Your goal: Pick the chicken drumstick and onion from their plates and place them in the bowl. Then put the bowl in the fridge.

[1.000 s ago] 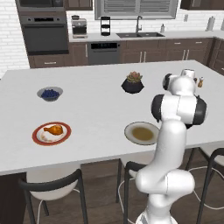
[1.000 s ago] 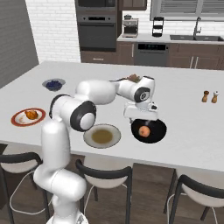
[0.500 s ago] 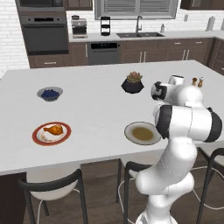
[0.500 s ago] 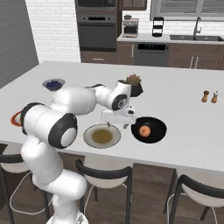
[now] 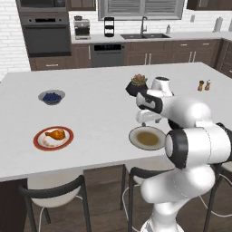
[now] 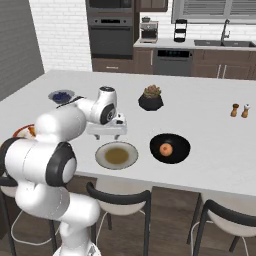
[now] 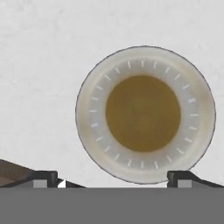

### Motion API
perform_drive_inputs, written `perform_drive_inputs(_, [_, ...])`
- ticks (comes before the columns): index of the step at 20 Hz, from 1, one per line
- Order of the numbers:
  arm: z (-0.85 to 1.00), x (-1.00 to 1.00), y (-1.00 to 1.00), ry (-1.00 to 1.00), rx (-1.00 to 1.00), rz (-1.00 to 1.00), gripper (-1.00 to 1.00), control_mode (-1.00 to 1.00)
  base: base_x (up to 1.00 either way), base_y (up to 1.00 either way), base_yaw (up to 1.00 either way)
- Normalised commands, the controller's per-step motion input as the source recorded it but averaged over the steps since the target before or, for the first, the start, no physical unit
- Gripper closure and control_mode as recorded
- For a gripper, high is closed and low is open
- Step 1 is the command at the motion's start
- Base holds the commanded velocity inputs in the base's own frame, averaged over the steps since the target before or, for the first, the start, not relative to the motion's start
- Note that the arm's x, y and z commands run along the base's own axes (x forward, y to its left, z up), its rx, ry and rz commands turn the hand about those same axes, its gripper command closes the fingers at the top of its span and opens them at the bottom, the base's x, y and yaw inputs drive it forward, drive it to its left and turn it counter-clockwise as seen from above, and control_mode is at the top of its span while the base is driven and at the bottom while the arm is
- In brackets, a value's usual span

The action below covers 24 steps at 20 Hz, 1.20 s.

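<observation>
- Far to the left of my end effector (image 6: 107, 134), the chicken drumstick (image 5: 56, 134) lies on the red-rimmed plate (image 5: 41, 144). I judge it light, stiff and greasy, best pinched across the fat end.
- My end effector hovers over the counter (image 5: 99, 108) with its jaws spread wide and holding nothing; the grey-olive plate (image 7: 145, 114) sits bare just below it.
- To the right of the end effector, the onion (image 6: 166, 149) rests inside the black bowl (image 6: 182, 148). The bowl looks rigid and shallow, so I would take it by the rim, though it may slip.
</observation>
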Motion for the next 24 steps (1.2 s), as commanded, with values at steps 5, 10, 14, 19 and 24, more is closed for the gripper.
perform_drive_inputs(5, [0.17, 0.03, 1.0, 0.01, -0.01, 0.11, -1.0, -1.0, 0.0, 0.0, 0.0])
perform_drive_inputs(10, [0.02, 0.0, 1.0, -0.04, -0.05, 0.2, -1.0, -1.0, 0.0, 0.0, 0.0])
perform_drive_inputs(14, [-0.07, -0.01, 1.0, -0.23, -0.09, 0.27, -1.0, -1.0, 0.0, 0.0, 0.0])
perform_drive_inputs(19, [0.02, 0.2, 1.0, -0.07, 0.0, 0.25, -1.0, -1.0, 0.0, 0.0, 0.0])
perform_drive_inputs(24, [0.0, 0.45, 1.0, 0.05, 0.03, 0.2, -1.0, -1.0, 0.0, 0.0, 0.0])
